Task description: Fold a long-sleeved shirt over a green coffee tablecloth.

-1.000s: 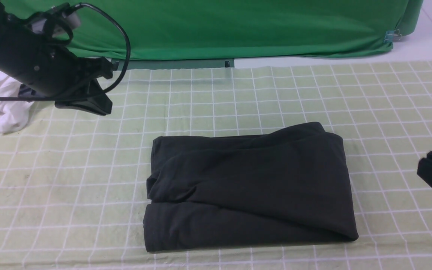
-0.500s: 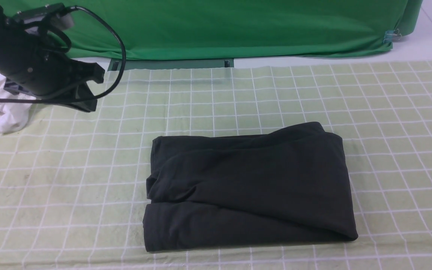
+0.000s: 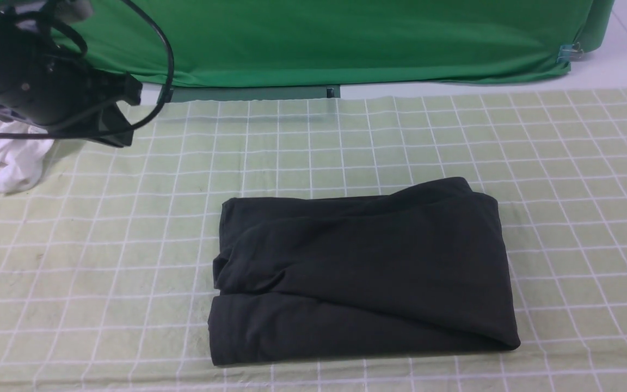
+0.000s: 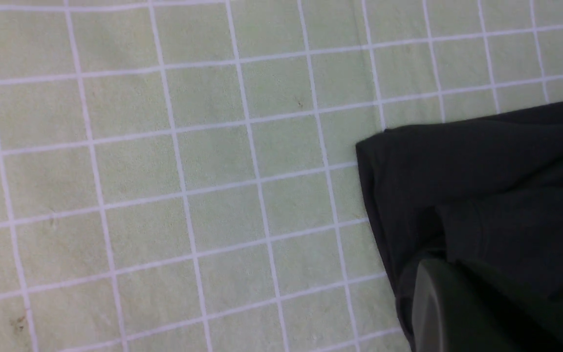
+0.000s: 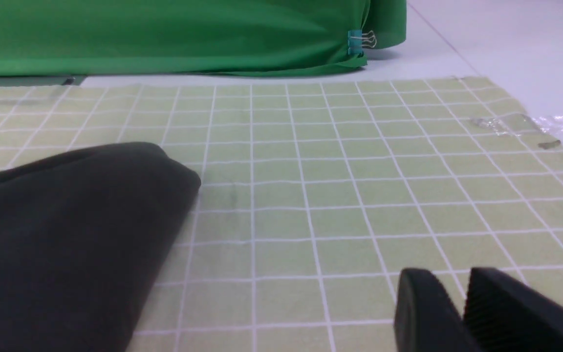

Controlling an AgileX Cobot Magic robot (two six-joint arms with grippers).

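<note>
The long-sleeved shirt (image 3: 362,272) lies folded into a black rectangle in the middle of the green coffee tablecloth (image 3: 346,147). No print or label shows. My left gripper (image 3: 113,135) hangs at the far left, well clear of the shirt, shut and holding nothing. In the left wrist view one dark finger (image 4: 438,303) overlaps a corner of the shirt (image 4: 482,176). The right arm is out of the front view. In the right wrist view my right gripper (image 5: 450,278) hovers low over the tablecloth (image 5: 335,195) beside the shirt (image 5: 66,234), jaws slightly apart with nothing between them.
A white garment (image 3: 8,158) lies bunched at the far left edge behind my left arm. A deep green backdrop cloth (image 3: 319,38) hangs along the back, held by a clip (image 3: 568,53). Clear plastic (image 5: 521,122) lies at the tablecloth's far right corner.
My left arm has drawn back toward the far left. The right gripper, at the right edge one second ago, has left the front view. The shirt has not moved.
</note>
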